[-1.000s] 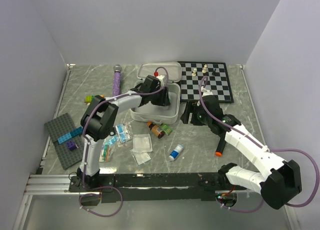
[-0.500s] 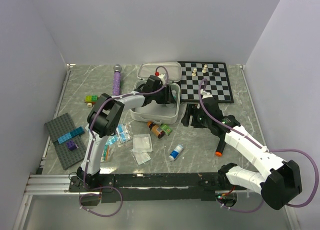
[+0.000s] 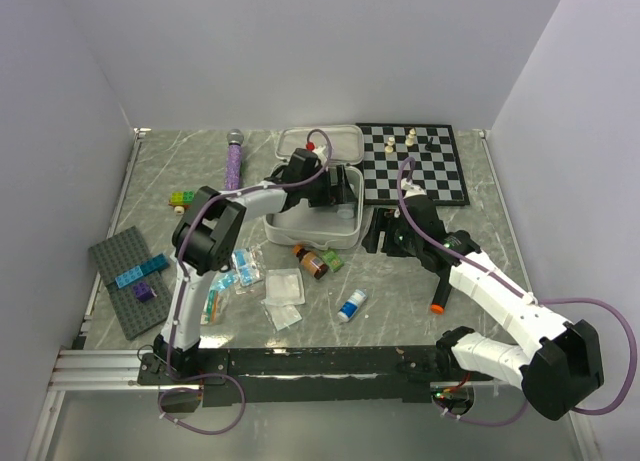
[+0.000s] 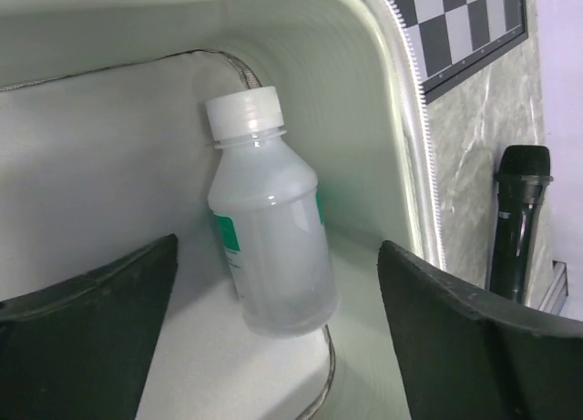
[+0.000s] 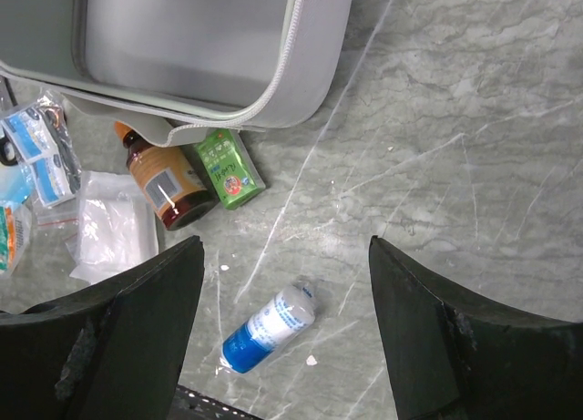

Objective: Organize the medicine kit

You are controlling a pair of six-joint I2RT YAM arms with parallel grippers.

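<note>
Nearest, on the table (image 3: 500, 221): white sachets (image 3: 283, 299) and a blue-white tube (image 3: 351, 305), with a grey baseplate (image 3: 125, 281) off to the left. Just beyond, a brown bottle (image 3: 315, 262) and a green box (image 3: 332, 260), side by side against the kit's near edge. To the right of these, the right gripper (image 5: 287, 256), fingers spread wide above bare table, pinching nothing. Mid-table, the kit (image 3: 345, 233), lying open with its lid (image 3: 320, 141) raised at the far side. Inside it, the left gripper (image 3: 333, 188), fingers spread wide, gripping nothing. Between those fingers, a clear bottle (image 4: 269, 247) with white cap and green label, leaning in a corner against the kit's wall, seemingly touched by neither finger. Farther right, just beside the kit, a chessboard (image 3: 420, 176) with a few pieces (image 3: 410, 137) at its far edge. Far left, a purple wand (image 3: 233, 161).
</note>
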